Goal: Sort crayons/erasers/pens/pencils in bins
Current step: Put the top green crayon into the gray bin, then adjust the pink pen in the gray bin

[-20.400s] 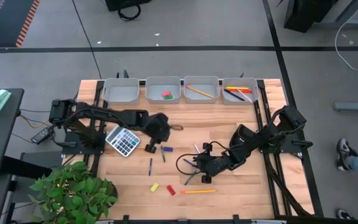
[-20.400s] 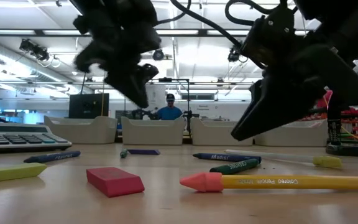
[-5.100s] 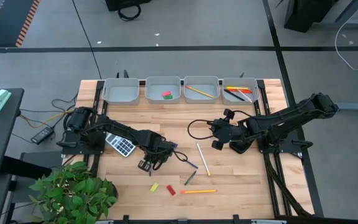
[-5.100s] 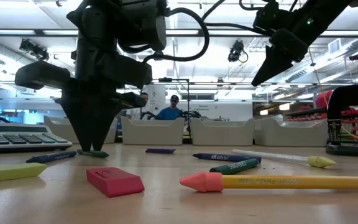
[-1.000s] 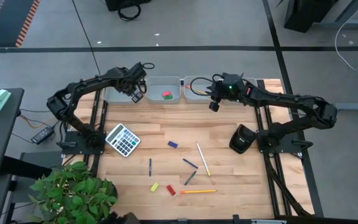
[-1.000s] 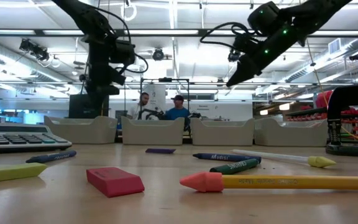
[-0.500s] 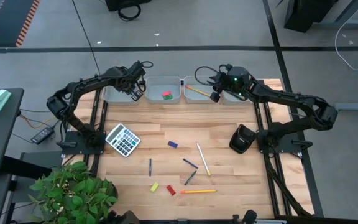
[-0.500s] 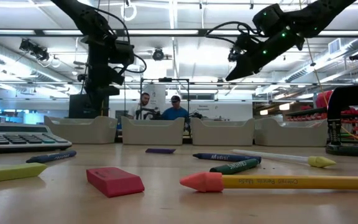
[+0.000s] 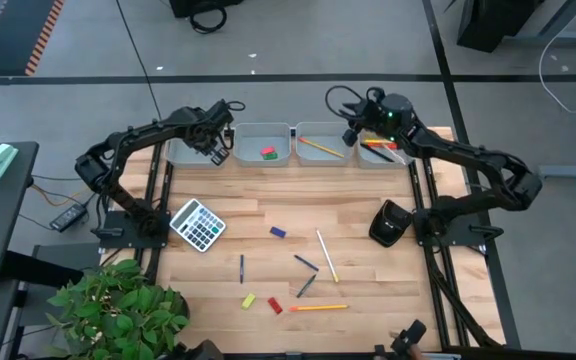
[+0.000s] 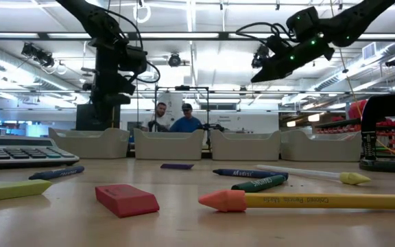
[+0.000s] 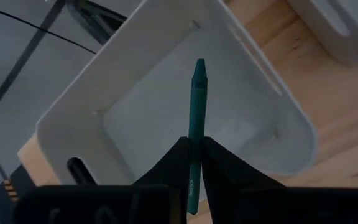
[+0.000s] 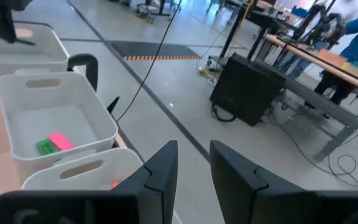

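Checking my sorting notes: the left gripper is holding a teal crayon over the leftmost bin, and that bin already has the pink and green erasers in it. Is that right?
Not quite. The left gripper does hold the teal crayon over the leftmost bin, but that bin is bare in the left wrist view. The pink eraser and green eraser lie in the second bin, as the high view shows.
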Controlling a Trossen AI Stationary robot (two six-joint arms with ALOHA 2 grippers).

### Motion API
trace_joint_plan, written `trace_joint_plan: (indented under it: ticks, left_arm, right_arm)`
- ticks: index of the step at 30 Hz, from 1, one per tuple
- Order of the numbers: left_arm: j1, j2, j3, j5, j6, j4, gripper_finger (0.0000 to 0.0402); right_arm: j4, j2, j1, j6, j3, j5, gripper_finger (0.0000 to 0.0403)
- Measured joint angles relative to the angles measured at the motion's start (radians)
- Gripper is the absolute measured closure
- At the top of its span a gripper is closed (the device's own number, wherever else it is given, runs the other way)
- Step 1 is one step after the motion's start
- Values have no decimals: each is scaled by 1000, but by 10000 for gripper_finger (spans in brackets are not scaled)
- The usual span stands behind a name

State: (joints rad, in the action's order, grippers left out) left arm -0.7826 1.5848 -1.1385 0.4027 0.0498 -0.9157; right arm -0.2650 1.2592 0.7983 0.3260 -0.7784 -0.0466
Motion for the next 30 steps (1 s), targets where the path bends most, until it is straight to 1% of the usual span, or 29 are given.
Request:
trace_joint_plan:
  ticks: [6,9,14,19,22,24,28,30]
  left_arm:
    - [-6,2,0,-8,0,0,353]
    - [-8,30,0,-7,-6,-2,346]
    - [-10,88,0,-7,-6,-1,308]
    - [-10,99,-1,-4,-9,11,268]
    - [-8,99,-34,-4,-9,1,253]
    - [0,98,-68,-4,-14,-1,248]
    - [31,98,-132,-3,-36,22,249]
    - [48,97,-154,-4,-69,47,254]
  right_arm:
    - [-14,60,5,-3,0,-2,299]
    - [-19,97,5,-4,0,-2,299]
    - [-58,138,5,-4,0,-2,299]
    - [-77,138,5,-1,0,-1,299]
    - [-98,138,11,-5,0,-6,299]
    - [-103,138,13,-21,0,-38,299]
    - [-103,138,17,-56,0,-140,299]
    - [-102,138,17,-73,0,-161,299]
